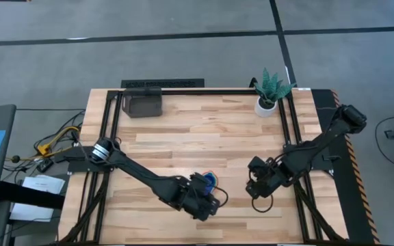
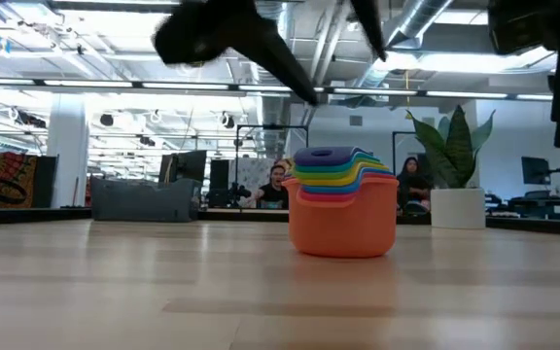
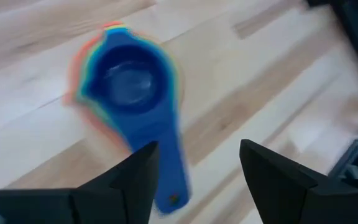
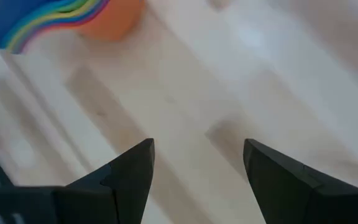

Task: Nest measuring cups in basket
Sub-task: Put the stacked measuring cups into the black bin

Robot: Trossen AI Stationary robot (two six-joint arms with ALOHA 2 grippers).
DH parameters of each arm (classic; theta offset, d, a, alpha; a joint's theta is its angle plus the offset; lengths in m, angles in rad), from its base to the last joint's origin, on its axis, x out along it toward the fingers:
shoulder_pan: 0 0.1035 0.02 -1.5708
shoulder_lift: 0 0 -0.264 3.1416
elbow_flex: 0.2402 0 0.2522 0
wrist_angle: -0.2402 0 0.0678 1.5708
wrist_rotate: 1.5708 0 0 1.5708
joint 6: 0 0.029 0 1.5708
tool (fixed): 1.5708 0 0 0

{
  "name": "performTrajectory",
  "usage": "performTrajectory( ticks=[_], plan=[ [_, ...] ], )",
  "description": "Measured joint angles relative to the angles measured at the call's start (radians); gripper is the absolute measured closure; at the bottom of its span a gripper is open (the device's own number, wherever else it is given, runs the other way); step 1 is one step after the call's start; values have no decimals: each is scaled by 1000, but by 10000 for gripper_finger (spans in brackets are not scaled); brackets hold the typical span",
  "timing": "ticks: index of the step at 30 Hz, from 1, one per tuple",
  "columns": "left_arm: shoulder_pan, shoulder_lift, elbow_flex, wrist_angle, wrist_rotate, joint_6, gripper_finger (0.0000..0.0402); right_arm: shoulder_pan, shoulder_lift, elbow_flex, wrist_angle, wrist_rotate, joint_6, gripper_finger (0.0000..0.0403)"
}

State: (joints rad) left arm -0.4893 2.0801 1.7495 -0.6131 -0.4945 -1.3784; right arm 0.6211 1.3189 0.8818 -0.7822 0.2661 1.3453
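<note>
The measuring cups (image 2: 343, 209) stand nested in one stack on the table, the orange cup outermost at the bottom and a blue cup on top. The stack also shows in the high view (image 1: 211, 180) and in both wrist views (image 3: 126, 78) (image 4: 61, 18). My left gripper (image 3: 197, 165) (image 1: 208, 193) is open, above the stack and a little nearer the table's near edge. The top cup's blue handle (image 3: 166, 174) points toward it. My right gripper (image 4: 197, 162) (image 1: 255, 186) is open and empty over bare table, right of the stack. The dark grey basket (image 1: 142, 102) stands at the far left.
A white pot with a green plant (image 1: 269, 96) stands at the table's far right. A black frame rail (image 1: 204, 91) runs along the far edge. Bare wood lies between the stack and the basket. People sit in the room beyond the table (image 2: 278, 185).
</note>
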Motion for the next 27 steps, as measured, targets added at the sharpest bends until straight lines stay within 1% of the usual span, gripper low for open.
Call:
performTrajectory(
  ticks=[2, 4, 6, 8, 12, 15, 22, 27],
  plan=[
    [-4, 17, 59, -96, 1, -19, 189, -3, -12, -8, 2, 2, 1, 132],
    [-6, 29, 85, -168, -2, -41, 189, -3, -30, -27, 14, -1, 0, 132],
    [-8, 40, 96, -196, -16, -82, 189, -9, -36, -41, 24, 1, 1, 132],
    [-10, 51, 97, -223, -9, -98, 189, -9, -43, -50, 19, -1, 1, 132],
    [-3, 84, 99, -198, 49, -100, 189, -14, -45, -50, 27, 3, -5, 132],
    [0, 100, 98, -188, 67, -104, 189, -15, -45, -51, 31, 3, -7, 132],
    [3, 100, 98, -183, 41, -111, 179, -13, -45, -51, 35, 2, -9, 132],
    [6, 108, 99, -130, 45, -89, 153, -13, -45, -50, 34, 1, -17, 132]
  ],
)
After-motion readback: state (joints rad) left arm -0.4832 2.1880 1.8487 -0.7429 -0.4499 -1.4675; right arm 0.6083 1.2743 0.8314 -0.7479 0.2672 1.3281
